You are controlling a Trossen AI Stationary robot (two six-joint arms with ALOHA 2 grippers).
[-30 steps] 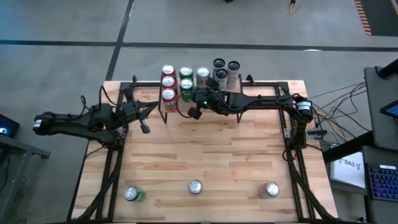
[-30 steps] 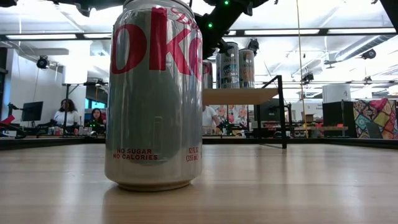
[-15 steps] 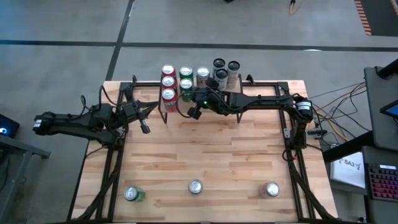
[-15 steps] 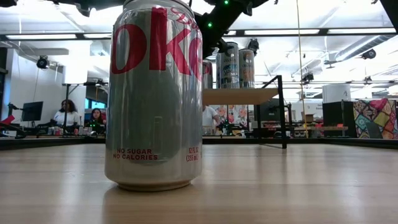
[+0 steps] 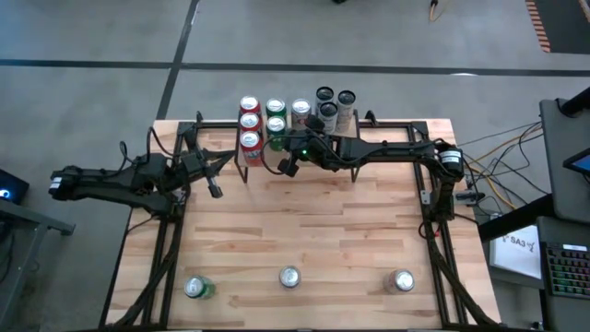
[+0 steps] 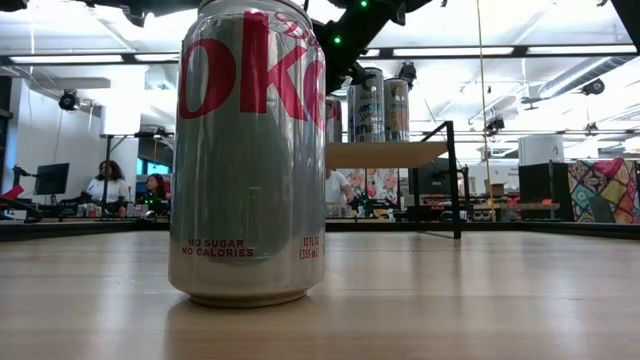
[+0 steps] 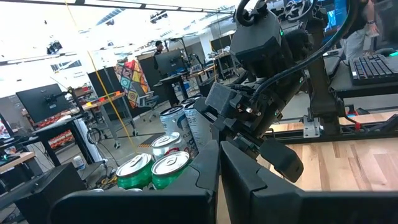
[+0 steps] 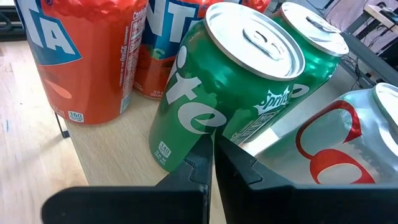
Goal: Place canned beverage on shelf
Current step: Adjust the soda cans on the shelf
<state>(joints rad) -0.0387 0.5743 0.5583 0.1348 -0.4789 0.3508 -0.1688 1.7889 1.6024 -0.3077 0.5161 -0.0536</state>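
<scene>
The shelf (image 5: 304, 138) stands at the table's far middle and carries orange cans (image 8: 81, 56), green cans (image 8: 217, 93), a silver can (image 8: 348, 143) and dark cans (image 5: 332, 101), all upright. My right gripper (image 8: 210, 148) reaches in from the right, shut, its tips at the lower side of the front green can. My left gripper (image 7: 219, 152) hovers shut near the table's left edge, left of the shelf (image 5: 216, 190). Three more cans stand along the near edge: green (image 5: 195, 289), silver (image 5: 289, 277) and silver (image 5: 402, 280). The middle one (image 6: 250, 150) fills the low view. My right gripper's shut fingertips (image 8: 202, 149) stand right at the lower side wall (image 8: 180, 140) of the front green can, coming slanting down from the right side. I cannot tell whether they touch it. The can stands upright on the shelf board.
Black frame rails (image 5: 171, 231) run along the table's left and right sides. Bare wooden tabletop (image 5: 304, 221) lies between the shelf and the near row of cans. People sit at desks in the room beyond (image 6: 108, 185).
</scene>
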